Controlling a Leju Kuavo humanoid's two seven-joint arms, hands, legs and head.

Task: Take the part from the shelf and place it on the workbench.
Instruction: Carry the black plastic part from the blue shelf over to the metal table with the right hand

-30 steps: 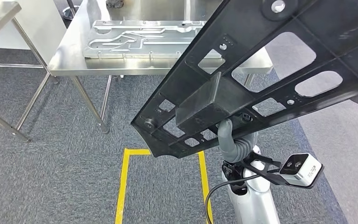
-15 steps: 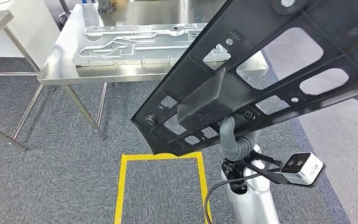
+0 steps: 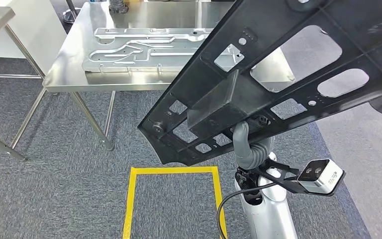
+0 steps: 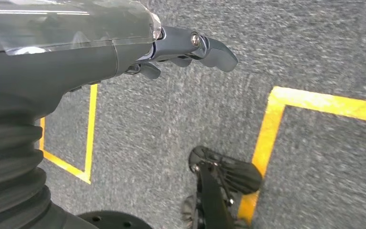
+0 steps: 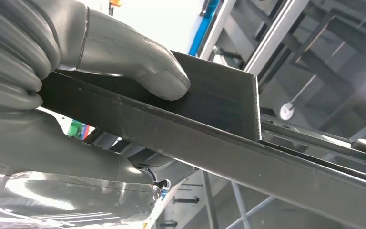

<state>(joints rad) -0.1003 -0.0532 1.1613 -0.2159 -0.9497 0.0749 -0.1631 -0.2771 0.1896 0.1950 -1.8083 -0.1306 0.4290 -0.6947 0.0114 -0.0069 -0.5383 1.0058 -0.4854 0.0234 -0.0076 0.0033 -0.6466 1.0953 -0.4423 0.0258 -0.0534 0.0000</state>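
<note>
A steel worktop on thin metal legs is seen ahead in the head view, on grey carpet. A flat silver metal plate, stamped with winding raised channels, lies along the worktop's near edge. A rectangle of yellow tape is marked on the carpet in front of the worktop.

Between the camera and the worktop's right corner, a large black part is held in the air, tilted, with that corner showing through a cut-out. It is a long, flat, matte frame with ribs, rounded cut-outs, small holes and a box-shaped block on its underside. The right hand is seen gripping it from beneath, by its lower long edge; in the right wrist view the thick grey thumb is pressed on the part's dark surface, with the edge clamped against the palm.

The left hand hangs over the carpet, holding nothing, its dark fingers extended and loosely apart.
</note>
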